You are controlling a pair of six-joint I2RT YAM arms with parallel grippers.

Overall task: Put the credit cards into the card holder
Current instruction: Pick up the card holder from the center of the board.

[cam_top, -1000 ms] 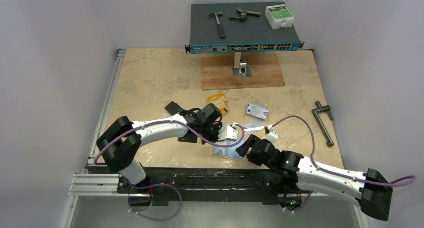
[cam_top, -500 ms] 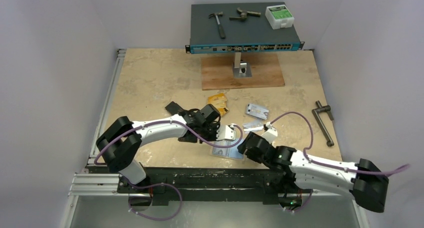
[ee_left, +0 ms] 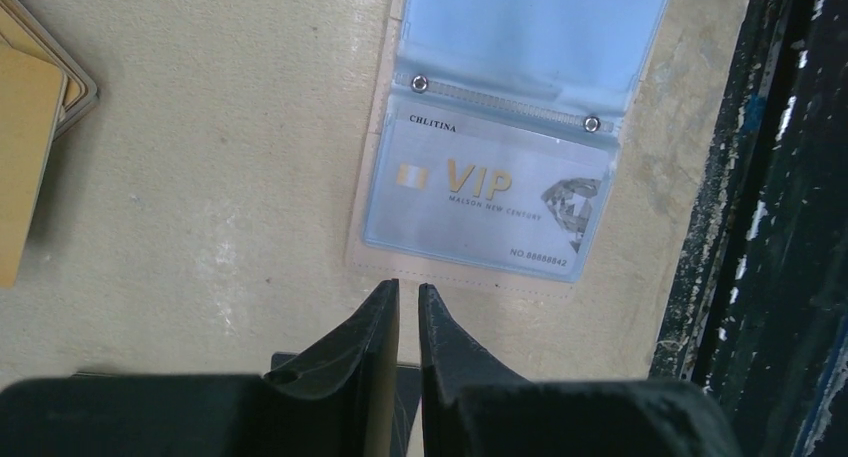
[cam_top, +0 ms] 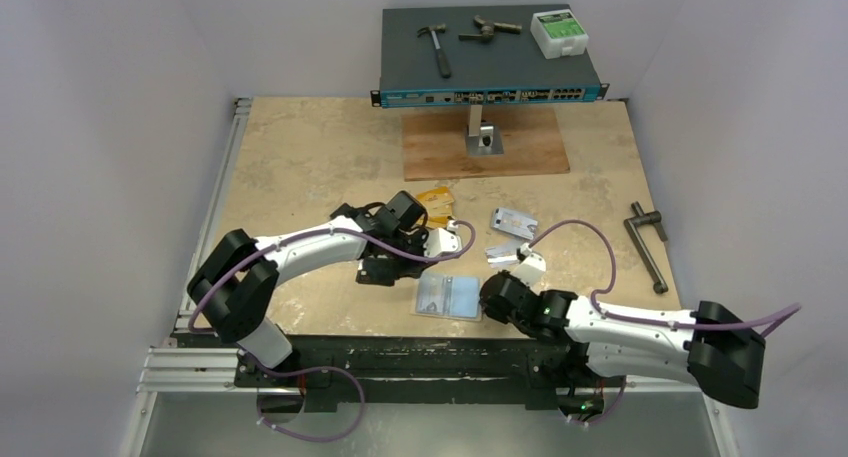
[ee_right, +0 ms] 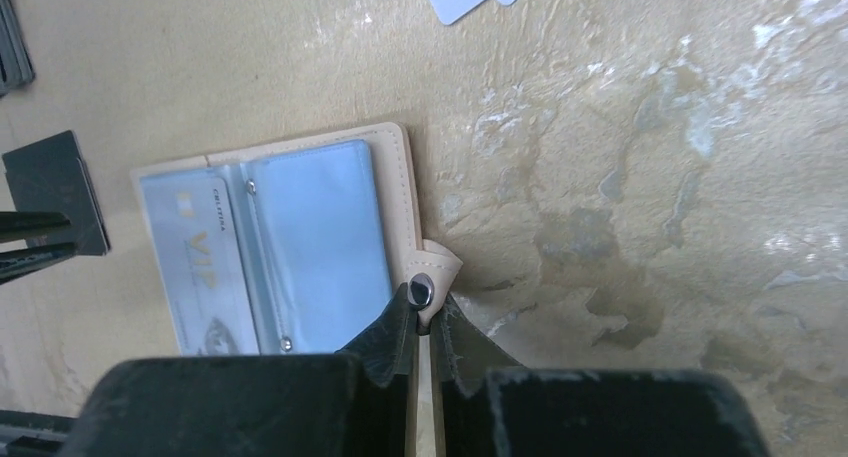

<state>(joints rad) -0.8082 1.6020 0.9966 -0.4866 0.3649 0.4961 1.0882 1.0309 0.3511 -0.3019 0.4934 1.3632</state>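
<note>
I see the card holder (cam_top: 448,295) open on the beige tabletop (cam_top: 300,157), white walls (cam_top: 100,127) around. The right end effector (ee_right: 428,302) is clenched on its tab (ee_right: 440,267). The left end effector (ee_left: 408,289) is beside it, grip unclear.

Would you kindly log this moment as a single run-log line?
left pincer: shut, empty | right pincer: shut on snap tab of pale beige leather bifold card holder | silvery plastic VIP credit card: pocketed

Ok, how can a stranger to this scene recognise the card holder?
On the beige table, look at the middle of the near edge. The card holder lies open there, the right gripper pinching its snap tab. Unlike the loose cards beyond it, it has a pale tan border and clear blue pockets, one holding a silver VIP card.
</note>
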